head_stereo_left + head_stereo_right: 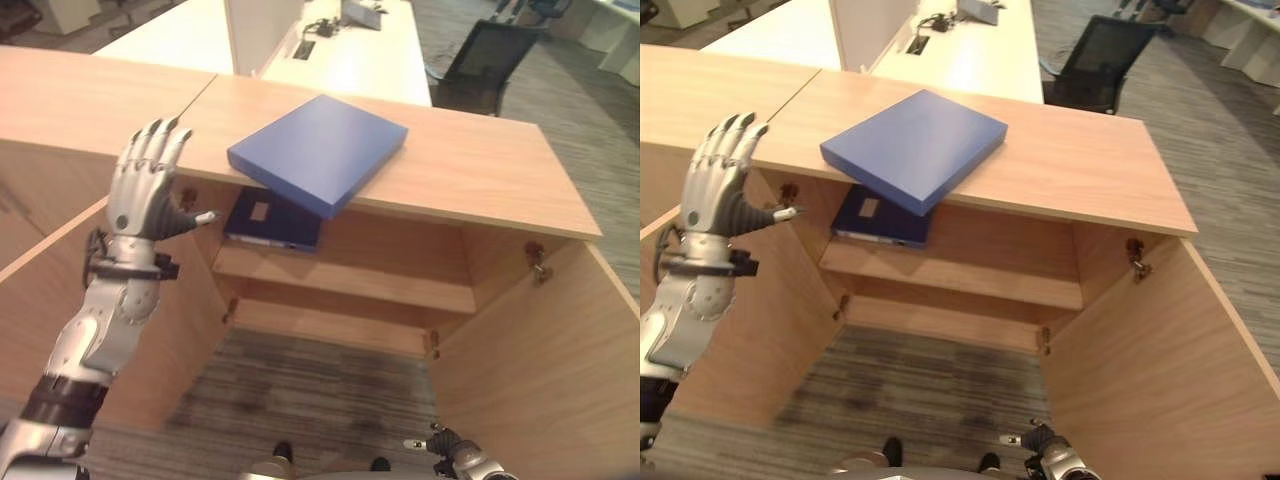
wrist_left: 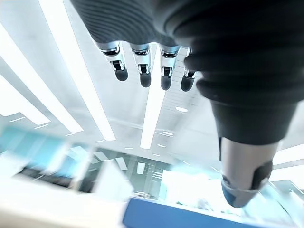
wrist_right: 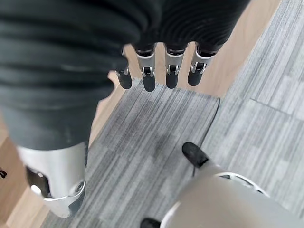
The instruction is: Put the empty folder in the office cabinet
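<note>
We note the blue folder (image 1: 320, 152) overhanging the cabinet (image 1: 480, 170) top, half hiding a darker folder (image 1: 272, 221). Left hand (image 1: 145, 185) raised, fingers straight; right hand (image 1: 455, 452) low, partly cut off, fingers relaxed, empty.

No text, number or sign could be read anywhere. The dark blue folder (image 1: 272, 221) on the cabinet's upper shelf, toward eleven o'clock of the opening, carried a small pale label (image 1: 260, 211), but it looked blank or too small to make out. The blue folder (image 1: 318, 152) on the cabinet top (image 1: 480, 170) bore no print.
</note>
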Controlling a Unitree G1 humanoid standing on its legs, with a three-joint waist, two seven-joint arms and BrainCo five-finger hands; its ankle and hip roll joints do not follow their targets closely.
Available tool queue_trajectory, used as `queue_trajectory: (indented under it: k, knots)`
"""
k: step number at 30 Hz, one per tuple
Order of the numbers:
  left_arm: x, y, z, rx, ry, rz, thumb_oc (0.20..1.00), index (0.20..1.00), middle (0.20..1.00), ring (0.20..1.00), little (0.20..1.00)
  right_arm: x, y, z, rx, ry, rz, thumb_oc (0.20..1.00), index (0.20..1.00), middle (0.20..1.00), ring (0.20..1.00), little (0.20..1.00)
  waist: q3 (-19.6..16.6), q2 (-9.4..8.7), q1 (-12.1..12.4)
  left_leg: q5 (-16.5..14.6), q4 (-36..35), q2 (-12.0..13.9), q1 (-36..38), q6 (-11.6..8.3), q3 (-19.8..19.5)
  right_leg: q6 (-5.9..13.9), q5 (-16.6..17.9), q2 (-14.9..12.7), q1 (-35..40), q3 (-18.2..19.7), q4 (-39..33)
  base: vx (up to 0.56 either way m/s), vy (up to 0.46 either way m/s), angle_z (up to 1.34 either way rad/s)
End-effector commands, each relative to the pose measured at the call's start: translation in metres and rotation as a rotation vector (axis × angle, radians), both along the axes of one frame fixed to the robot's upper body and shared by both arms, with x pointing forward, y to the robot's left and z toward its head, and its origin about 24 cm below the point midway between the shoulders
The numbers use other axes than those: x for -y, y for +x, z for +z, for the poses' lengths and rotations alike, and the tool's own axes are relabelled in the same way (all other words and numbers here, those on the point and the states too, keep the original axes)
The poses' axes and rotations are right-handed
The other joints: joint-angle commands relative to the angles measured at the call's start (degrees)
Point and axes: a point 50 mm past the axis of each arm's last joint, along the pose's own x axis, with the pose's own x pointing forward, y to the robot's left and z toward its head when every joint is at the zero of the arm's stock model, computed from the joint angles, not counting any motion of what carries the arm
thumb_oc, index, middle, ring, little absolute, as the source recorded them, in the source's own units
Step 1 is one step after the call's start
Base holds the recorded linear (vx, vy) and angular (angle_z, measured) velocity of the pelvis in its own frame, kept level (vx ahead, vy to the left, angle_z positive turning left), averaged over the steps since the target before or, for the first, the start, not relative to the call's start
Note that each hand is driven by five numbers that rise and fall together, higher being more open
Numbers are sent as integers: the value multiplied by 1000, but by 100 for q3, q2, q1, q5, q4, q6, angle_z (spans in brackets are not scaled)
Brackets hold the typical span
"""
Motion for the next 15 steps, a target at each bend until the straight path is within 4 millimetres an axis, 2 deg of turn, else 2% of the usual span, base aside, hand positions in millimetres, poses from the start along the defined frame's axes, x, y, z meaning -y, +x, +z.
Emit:
queue_trajectory:
  k: [1,6,15]
  knots:
    - [0,7,4,45,116,38,1000,1000,1000,1000,1000,5,7,2,-3,-58,72,1000,1000,1000,1000,1000,-223,-124,21,-765,17,-307,-138,257,-167,616,733,-620,-211,-300,222,17,19,-14]
    - [7,23,-8,-18,254,63,1000,1000,1000,1000,1000,9,0,0,-29,-74,78,1000,1000,1000,1000,1000,-277,-130,-101,-817,17,-313,-35,291,-77,626,754,-615,-192,-239,231,19,12,-9]
    - [14,37,-22,-91,329,78,1000,1000,1000,1000,1000,14,-4,0,-38,-85,67,1000,1000,1000,1000,1000,-314,-120,-184,-843,17,-315,32,308,17,630,814,-594,-180,-193,174,3,2,-2]
